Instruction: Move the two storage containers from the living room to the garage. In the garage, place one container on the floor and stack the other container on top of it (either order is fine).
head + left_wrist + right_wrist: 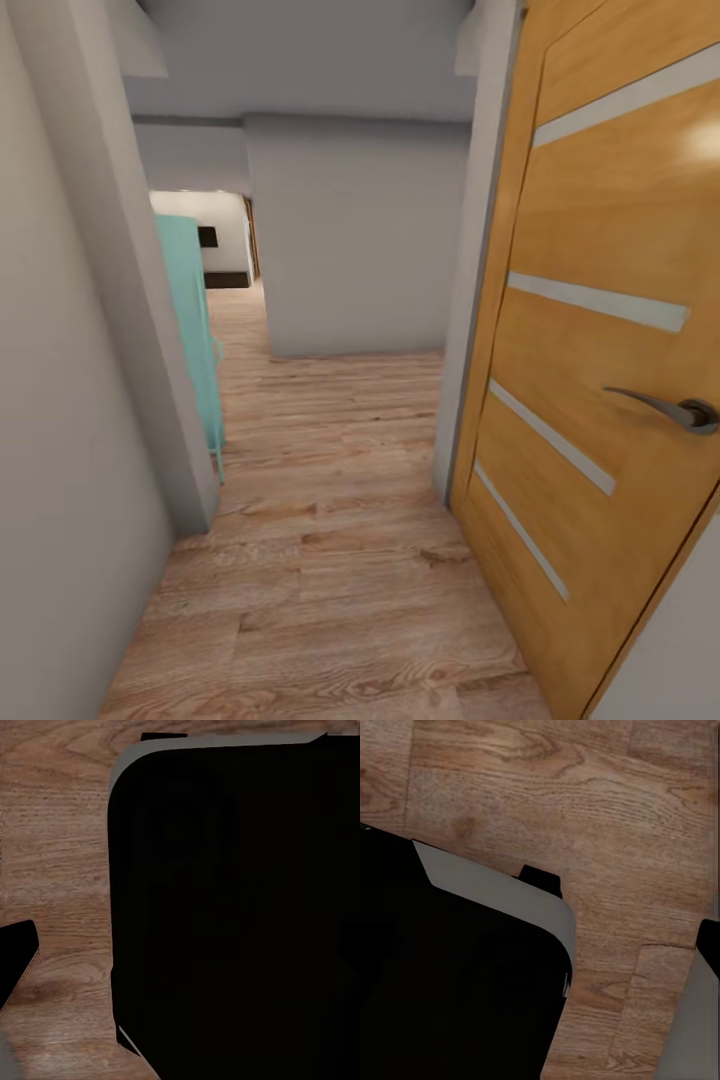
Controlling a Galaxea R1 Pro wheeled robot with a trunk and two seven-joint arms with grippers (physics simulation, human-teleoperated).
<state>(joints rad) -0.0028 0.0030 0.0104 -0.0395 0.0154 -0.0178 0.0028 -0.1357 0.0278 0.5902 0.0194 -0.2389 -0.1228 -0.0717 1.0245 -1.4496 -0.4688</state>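
Note:
I am in a narrow hallway with a light wood-plank floor (330, 560). The two storage containers are out of view. The left wrist view looks down on the plank floor (60, 855) beside a large black rounded body with a grey rim (232, 907). In the right wrist view the same kind of black body with a grey rim (450, 982) lies over the wood planks (585, 802).
A wooden panel door (610, 330) with pale stripes and a metal lever handle (680, 408) stands open close on the right. A grey wall corner (130, 300) juts in at left, with a teal object (195, 320) behind it. A grey wall block (350, 240) lies ahead, and the passage continues to its left.

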